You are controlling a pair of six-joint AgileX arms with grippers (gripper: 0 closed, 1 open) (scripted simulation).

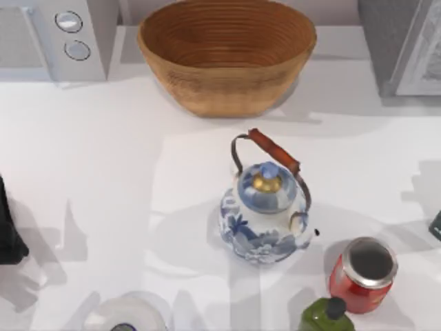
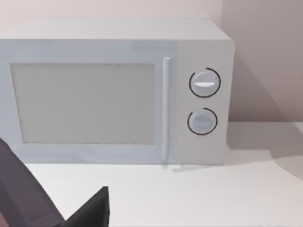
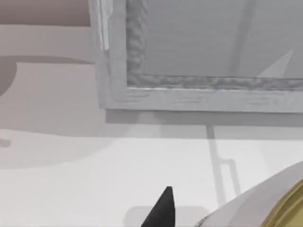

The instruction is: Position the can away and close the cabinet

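Evidently nothing was done yet: the can [image 1: 362,274] stood untouched beside the kettle [image 1: 266,214], and I cannot tell either gripper's state.

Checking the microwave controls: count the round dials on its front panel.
2. On the microwave, the upper dial sits directly above the lower dial, right of the door handle. None seems hidden.
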